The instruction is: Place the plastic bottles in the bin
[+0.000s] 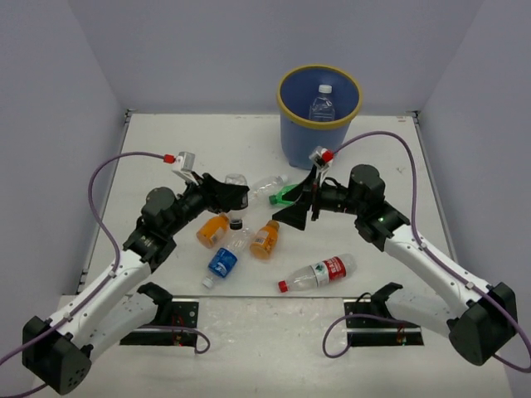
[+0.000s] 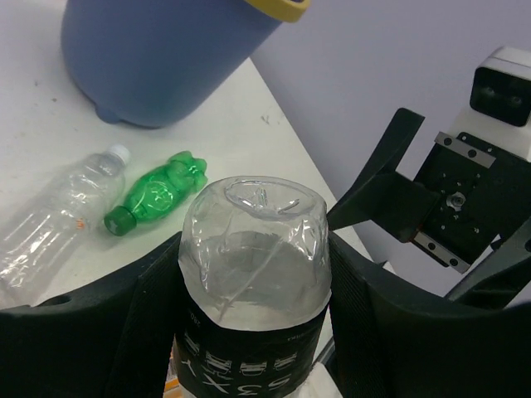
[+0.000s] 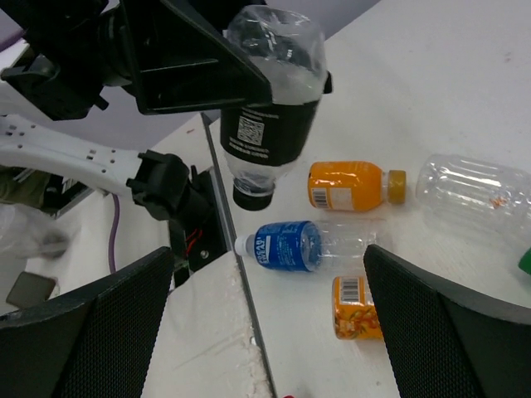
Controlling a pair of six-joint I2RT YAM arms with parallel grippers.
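My left gripper [image 1: 234,196] is shut on the black-labelled clear bottle [image 2: 253,282] and holds it above the table, cap end down, as the right wrist view [image 3: 270,108] shows. My right gripper [image 1: 296,206] is open and empty, its wide fingers [image 3: 91,323] spread, hovering by the green bottle [image 1: 285,195]. The blue bin [image 1: 319,116] with a yellow rim stands at the back with one clear bottle [image 1: 322,104] inside. On the table lie two orange bottles [image 1: 213,230] [image 1: 265,239], a blue-labelled one [image 1: 222,264], a red-labelled one [image 1: 319,273] and a clear one [image 1: 265,186].
Grey walls close in the table on three sides. Both arm bases and black mounting brackets [image 1: 170,311] sit at the near edge. The bin's wall [image 2: 158,58] rises just beyond the green bottle [image 2: 158,192] and the clear one [image 2: 58,215].
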